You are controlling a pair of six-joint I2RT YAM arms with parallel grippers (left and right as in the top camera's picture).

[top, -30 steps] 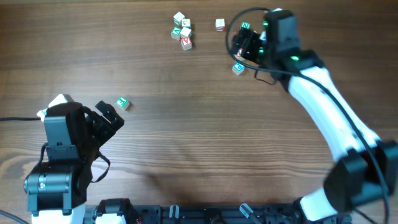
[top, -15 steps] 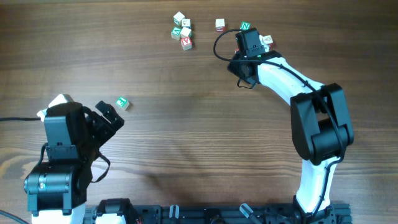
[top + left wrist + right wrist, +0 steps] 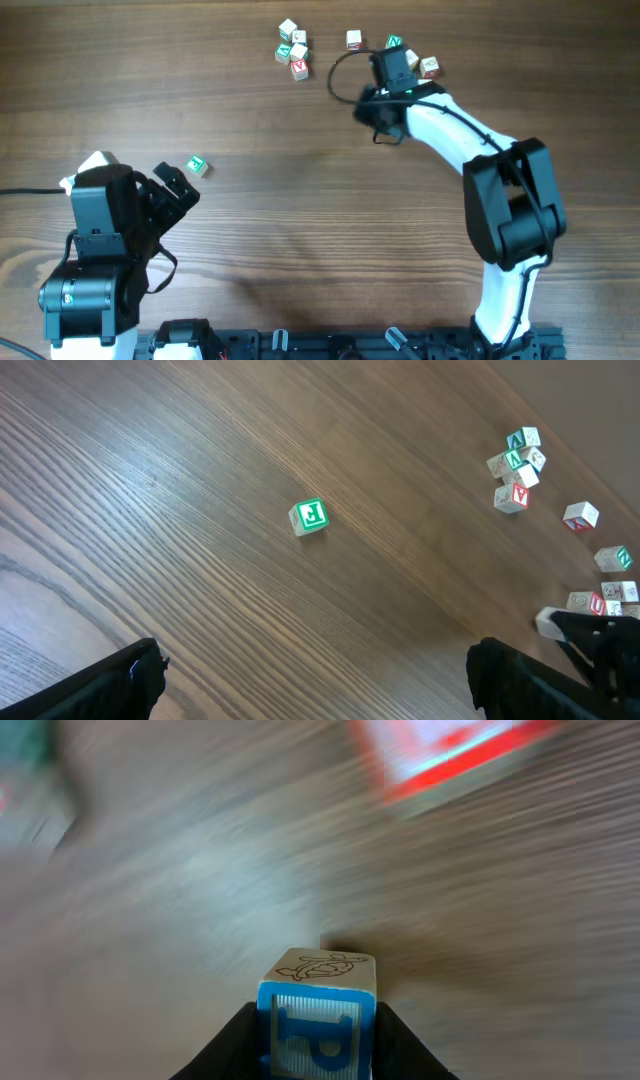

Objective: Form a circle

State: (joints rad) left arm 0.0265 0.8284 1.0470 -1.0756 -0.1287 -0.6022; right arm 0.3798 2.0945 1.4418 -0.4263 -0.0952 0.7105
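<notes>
In the right wrist view my right gripper (image 3: 318, 1045) is shut on a pale wooden cube with a blue letter P (image 3: 318, 1020), just above the wood. From overhead that gripper (image 3: 388, 72) hides the cube. Right beside it lies the circle (image 3: 412, 60), only a loose clump: several cubes, red and green prints among them. My left gripper (image 3: 170, 185) stands open at the near left, nothing between its fingers (image 3: 520, 680). A lone green-print cube (image 3: 309, 517) lies just ahead of it.
A second cluster of several letter cubes (image 3: 293, 50) sits at the far middle, with a single red-print cube (image 3: 353, 39) between it and the right gripper. A blurred red-edged cube (image 3: 450, 750) shows ahead of the held cube. The right arm's cable (image 3: 345, 70) loops leftward.
The right arm folded and its gripper closed on the blue-print cube that lay on the table, then shifted slightly left. The left arm and its green cube have not moved.
</notes>
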